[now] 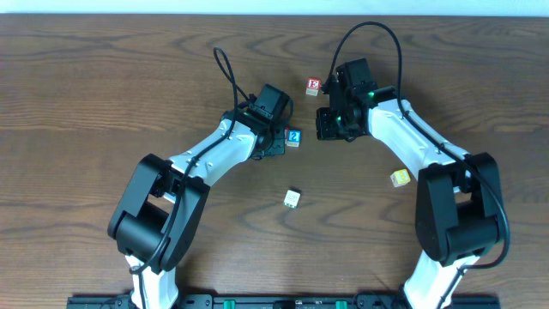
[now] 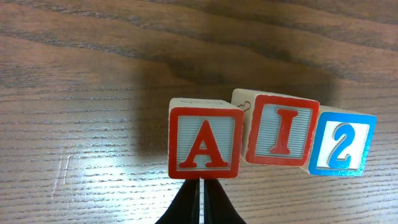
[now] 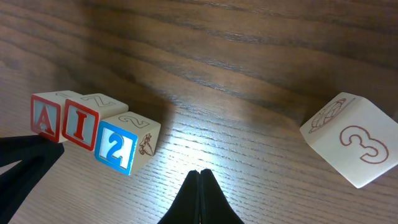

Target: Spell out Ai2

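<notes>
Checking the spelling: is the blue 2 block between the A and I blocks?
No, the 2 block sits at the right end, after the A block and I block.

wooden table (image 1: 103,69) — dark grain | red block (image 1: 313,86) | yellow block (image 1: 400,178) | pale block (image 1: 292,198) — centre

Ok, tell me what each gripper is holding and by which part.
Nothing is held. The left gripper is shut, tips meeting at the A block, not around it. The right gripper is shut on nothing, over the table.
</notes>
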